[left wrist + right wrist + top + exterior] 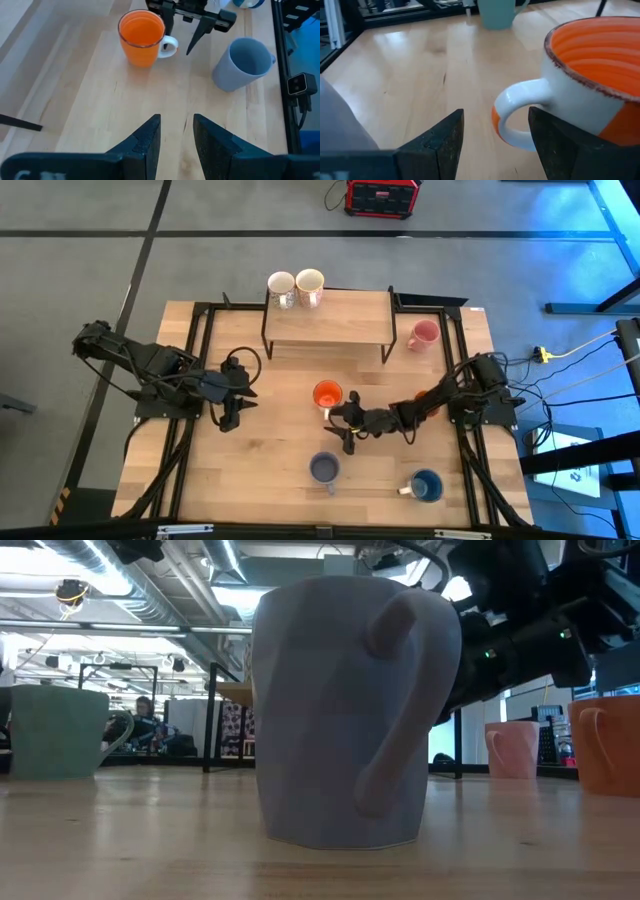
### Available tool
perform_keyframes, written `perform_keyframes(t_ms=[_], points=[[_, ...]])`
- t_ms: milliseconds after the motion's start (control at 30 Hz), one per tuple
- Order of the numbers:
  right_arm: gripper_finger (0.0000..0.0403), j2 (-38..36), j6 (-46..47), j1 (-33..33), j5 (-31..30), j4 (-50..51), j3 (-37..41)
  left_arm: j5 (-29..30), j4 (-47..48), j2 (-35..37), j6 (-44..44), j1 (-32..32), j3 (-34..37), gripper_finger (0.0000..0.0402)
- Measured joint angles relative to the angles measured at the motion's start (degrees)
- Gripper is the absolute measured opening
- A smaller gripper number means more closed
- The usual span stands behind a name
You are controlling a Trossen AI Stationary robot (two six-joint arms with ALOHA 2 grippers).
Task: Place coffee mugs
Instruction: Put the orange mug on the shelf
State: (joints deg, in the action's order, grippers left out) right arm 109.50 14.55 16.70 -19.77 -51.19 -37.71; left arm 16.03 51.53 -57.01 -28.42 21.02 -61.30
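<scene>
The bright orange mug [327, 394] stands upright mid-table, its white handle [517, 117] turned toward my right gripper [338, 425]. That gripper is open, with one finger on each side of the handle [170, 46], and no contact shows. My left gripper [238, 408] is open above bare table to the orange mug's left and touches nothing. The lavender-grey mug [323, 469] stands near the near edge, and the blue mug [427, 485] stands to its right. The pink mug [423, 335] stands beside the rack. Two cream mugs [295, 287] sit on the rack's top.
A wooden rack [340, 320] on dark legs stands at the table's far side. The low view shows a pale green mug [55, 730] at the left and an amber orange mug [610, 745] at the right; the arms hide the green one and part of the amber one in the high view. Bare wood lies between the grippers.
</scene>
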Motion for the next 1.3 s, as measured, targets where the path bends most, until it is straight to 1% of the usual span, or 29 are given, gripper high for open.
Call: perform_keyframes(t_ms=[267, 467, 733, 833, 1000, 1067, 1133, 1200, 1300], points=[[0.0211, 0.01, -2.46, -0.73, 1.83, -0.90, -0.02, 0.00, 0.00, 0.00, -0.11, 0.00, -0.02, 0.0110], [0.0211, 0.28, -4.20, -0.71, 1.40, -1.76, -0.95, 0.07, -0.02, 0.00, -0.13, 0.00, -0.02, 0.0110], [0.0211, 6.08, -2.89, -0.62, 0.74, -2.79, -3.94, 0.14, -0.23, -0.04, -0.65, 0.00, -0.02, 0.0110], [0.0211, 7.45, -3.63, -0.62, -0.74, -2.84, -5.98, 0.67, -0.20, -0.02, -1.05, 0.00, -0.04, 0.0110], [0.0210, 9.10, -5.13, -1.06, -1.02, -2.77, -9.21, 1.05, -0.16, -0.04, -1.05, 0.00, -0.04, 0.0110], [0.0202, 9.46, -5.84, -1.04, -2.20, -2.80, -10.09, 1.07, -0.17, -0.02, -1.05, 0.00, -0.04, 0.0110], [0.0182, 9.70, -5.90, -1.02, -2.72, -2.79, -10.54, 1.10, -0.14, -0.02, -1.05, 0.00, -0.04, 0.0110], [0.0153, 9.74, -5.90, -1.02, -2.73, -2.69, -10.62, 1.29, -0.11, -0.02, -1.05, 0.00, -0.04, 0.0110], [0.0099, 9.74, -5.91, -1.02, -2.82, -2.68, -10.62, 1.41, -0.12, -0.02, -1.05, 0.00, -0.04, 0.0110]])
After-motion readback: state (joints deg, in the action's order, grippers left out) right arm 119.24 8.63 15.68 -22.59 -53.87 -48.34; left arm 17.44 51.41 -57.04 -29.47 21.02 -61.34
